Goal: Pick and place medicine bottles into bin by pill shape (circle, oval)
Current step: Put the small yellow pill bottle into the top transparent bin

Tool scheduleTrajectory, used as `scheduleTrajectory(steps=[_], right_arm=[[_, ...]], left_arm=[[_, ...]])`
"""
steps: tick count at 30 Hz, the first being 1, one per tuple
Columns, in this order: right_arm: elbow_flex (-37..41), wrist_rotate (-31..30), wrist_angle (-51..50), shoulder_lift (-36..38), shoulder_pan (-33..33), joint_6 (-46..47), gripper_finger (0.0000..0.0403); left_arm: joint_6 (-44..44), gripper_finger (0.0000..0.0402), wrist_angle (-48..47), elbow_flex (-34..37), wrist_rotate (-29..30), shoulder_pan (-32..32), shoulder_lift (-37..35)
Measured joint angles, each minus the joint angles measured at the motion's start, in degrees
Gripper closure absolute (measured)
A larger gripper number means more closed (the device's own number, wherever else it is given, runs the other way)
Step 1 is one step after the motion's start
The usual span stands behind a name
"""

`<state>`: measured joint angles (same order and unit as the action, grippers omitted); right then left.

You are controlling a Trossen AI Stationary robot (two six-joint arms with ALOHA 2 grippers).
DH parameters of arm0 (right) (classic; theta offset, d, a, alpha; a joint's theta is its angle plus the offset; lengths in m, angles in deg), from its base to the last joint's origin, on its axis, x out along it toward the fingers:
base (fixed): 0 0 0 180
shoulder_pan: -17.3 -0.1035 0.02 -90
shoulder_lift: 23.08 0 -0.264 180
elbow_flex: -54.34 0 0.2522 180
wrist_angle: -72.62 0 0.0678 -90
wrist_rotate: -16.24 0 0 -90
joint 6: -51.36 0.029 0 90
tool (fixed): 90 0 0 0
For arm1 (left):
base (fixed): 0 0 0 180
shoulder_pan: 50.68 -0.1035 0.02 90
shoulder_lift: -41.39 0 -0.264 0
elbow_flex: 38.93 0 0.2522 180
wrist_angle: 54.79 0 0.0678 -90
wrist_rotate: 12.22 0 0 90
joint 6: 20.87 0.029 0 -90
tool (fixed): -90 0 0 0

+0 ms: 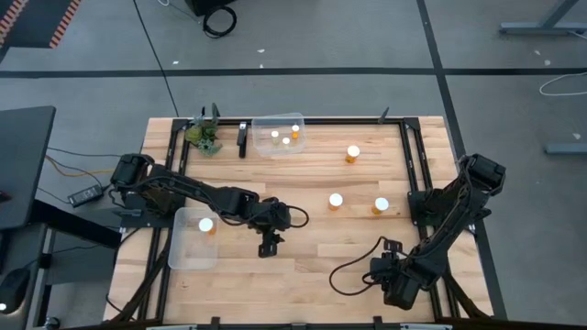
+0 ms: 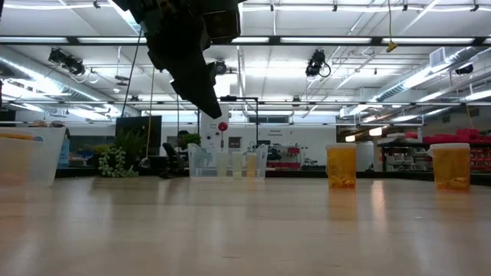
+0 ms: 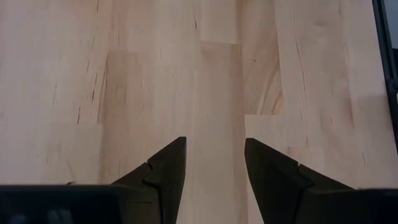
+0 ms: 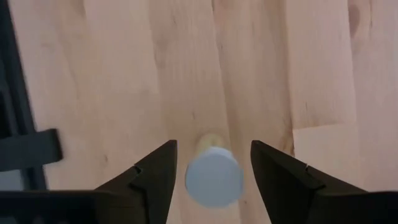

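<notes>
An amber medicine bottle with a white cap (image 4: pixel 213 176) stands on the table between the fingers of my open right gripper (image 4: pixel 214 144), with a gap on each side. My right gripper (image 1: pixel 385 270) is near the table's front right and hides this bottle in the high view. Three more bottles (image 1: pixel 353 154) (image 1: pixel 336 201) (image 1: pixel 382 205) stand on the right half. One bottle (image 1: pixel 207 225) stands in the clear left bin (image 1: pixel 188 252), and three (image 1: pixel 285 137) in the clear far bin (image 1: pixel 299 117). My left gripper (image 1: pixel 269 246) hangs open over bare wood beside the left bin.
A small green plant (image 1: pixel 204 136) and a black upright piece (image 1: pixel 242 137) stand at the far edge, left of the far bin. A black frame rail (image 1: pixel 417 174) runs along the table's right side. Bare wood lies in the middle and along the front.
</notes>
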<state>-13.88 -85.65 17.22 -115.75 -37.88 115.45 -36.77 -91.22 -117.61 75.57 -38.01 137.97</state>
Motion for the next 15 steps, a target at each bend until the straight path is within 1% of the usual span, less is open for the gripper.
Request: scheduleTrajectory(steps=[7, 15], right_arm=[[0.0, 1.3, 2.5, -5.4, 0.0, -1.5, 0.0197], [0.0, 1.3, 4.0, -5.8, 0.0, -1.3, 0.0217]], left_arm=[[-0.3, 0.0230, -0.2, 0.0, 0.0, 0.0, 0.0], [-0.4, 0.0230, -0.2, 0.0, 0.0, 0.0, 0.0]])
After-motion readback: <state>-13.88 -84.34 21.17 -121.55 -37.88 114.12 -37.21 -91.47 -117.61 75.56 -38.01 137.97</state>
